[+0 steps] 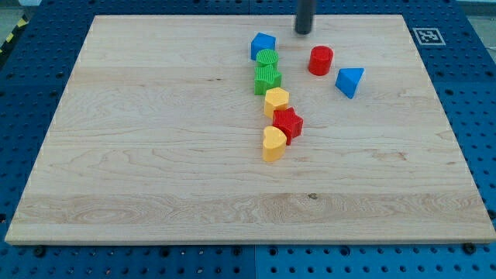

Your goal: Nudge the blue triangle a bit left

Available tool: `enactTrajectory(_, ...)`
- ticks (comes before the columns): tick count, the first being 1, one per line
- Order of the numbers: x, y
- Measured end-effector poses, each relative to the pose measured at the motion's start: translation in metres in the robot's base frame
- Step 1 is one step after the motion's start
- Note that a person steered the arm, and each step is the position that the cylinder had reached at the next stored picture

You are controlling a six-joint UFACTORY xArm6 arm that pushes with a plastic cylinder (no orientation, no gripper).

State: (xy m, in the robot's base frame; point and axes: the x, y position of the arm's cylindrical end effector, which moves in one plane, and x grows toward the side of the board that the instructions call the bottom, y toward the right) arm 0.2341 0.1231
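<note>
The blue triangle (349, 81) lies on the wooden board (155, 155) toward the view's upper right. My tip (303, 31) is at the view's top, above and to the left of the triangle, apart from it. A red cylinder (321, 60) stands between my tip and the triangle, just up-left of the triangle. My tip touches no block.
A column of blocks runs down the middle: a blue block (263, 45), a green round block (267, 59), a green star (267, 79), a yellow block (277, 101), a red star (287, 124) and a yellow heart (273, 144). A marker tag (425, 35) sits at the board's top right corner.
</note>
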Motion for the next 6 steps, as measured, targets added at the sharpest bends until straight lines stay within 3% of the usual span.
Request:
enactTrajectory(1, 0.007, 0.074)
enactTrajectory(2, 0.043, 0.148)
enactTrajectory(3, 0.100, 0.172)
enactTrajectory(4, 0.129, 0.162)
enactTrajectory(6, 0.120, 0.123)
